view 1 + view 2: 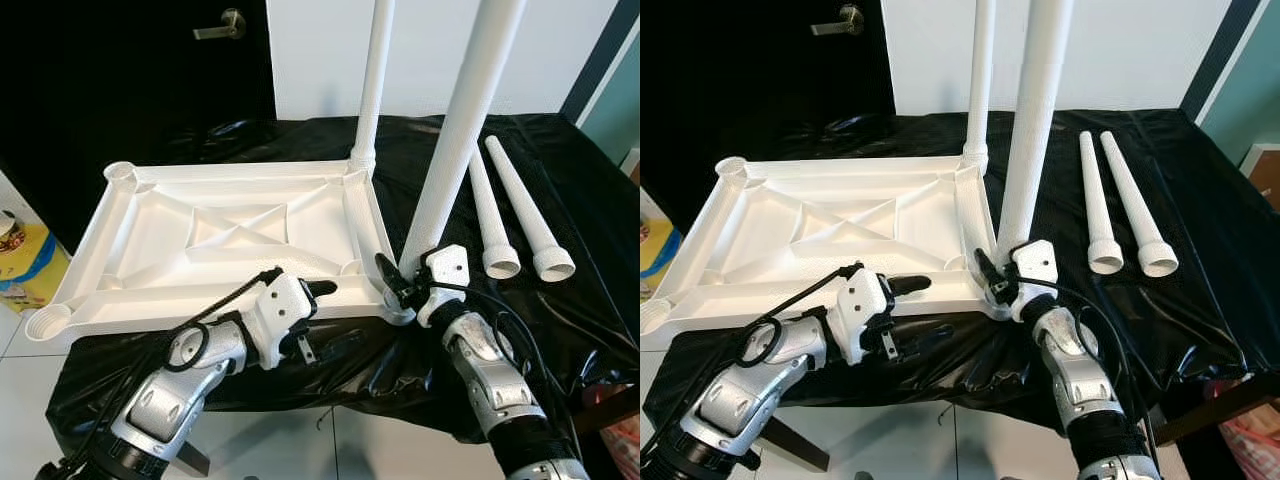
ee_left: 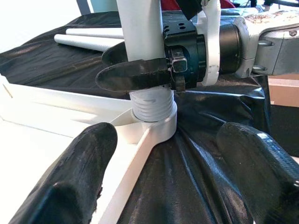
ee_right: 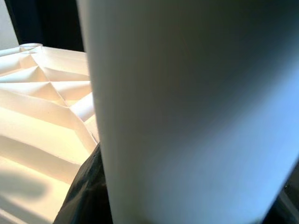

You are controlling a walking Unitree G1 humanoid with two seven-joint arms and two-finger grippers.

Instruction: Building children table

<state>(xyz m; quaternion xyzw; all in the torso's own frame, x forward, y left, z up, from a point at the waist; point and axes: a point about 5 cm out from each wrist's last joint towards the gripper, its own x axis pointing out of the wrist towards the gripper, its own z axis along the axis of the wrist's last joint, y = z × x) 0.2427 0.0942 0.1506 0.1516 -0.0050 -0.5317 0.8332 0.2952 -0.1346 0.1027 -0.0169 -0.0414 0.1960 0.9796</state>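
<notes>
The white tabletop [image 1: 200, 235] lies upside down on a black-covered table [image 1: 560, 330]. One white leg [image 1: 375, 80] stands upright in its far right corner. A second leg [image 1: 465, 110] stands upright at the near right corner, its threaded end [image 2: 150, 105] in the corner socket [image 2: 159, 130]. My right gripper [image 1: 400, 280] is shut on this leg just above the socket. My left gripper [image 1: 330, 318] is open at the tabletop's front edge, just left of that corner, its fingers [image 2: 77, 177] spread wide on either side of the edge.
Two loose white legs [image 1: 490, 215] [image 1: 528, 210] lie side by side on the black cover at the right. A dark door with a handle [image 1: 225, 25] stands behind the table. A yellow container [image 1: 20, 265] sits on the floor at the left.
</notes>
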